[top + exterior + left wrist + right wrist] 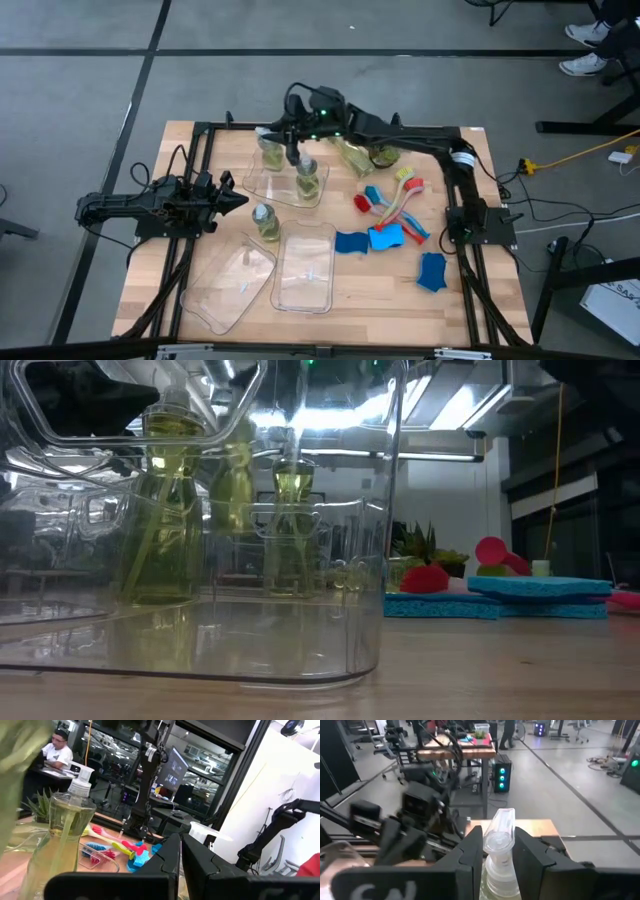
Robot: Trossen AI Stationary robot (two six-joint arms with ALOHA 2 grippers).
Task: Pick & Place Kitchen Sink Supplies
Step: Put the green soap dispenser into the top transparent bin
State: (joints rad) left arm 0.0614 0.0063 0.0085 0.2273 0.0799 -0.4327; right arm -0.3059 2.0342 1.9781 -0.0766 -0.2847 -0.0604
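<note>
From above, the right claw (294, 150) reaches over the far tray (262, 180), clamped on a bottle (306, 178) held in the air above it; I judge it should lower straight, then let go only once the base sits flat. The left claw (237, 200), closed and empty, waits at the table's (470, 300) left. At table height, trays blur the bottles. The right wrist view shows the pump neck (498, 842) between the fingers; the bottle's base is hidden.
</note>
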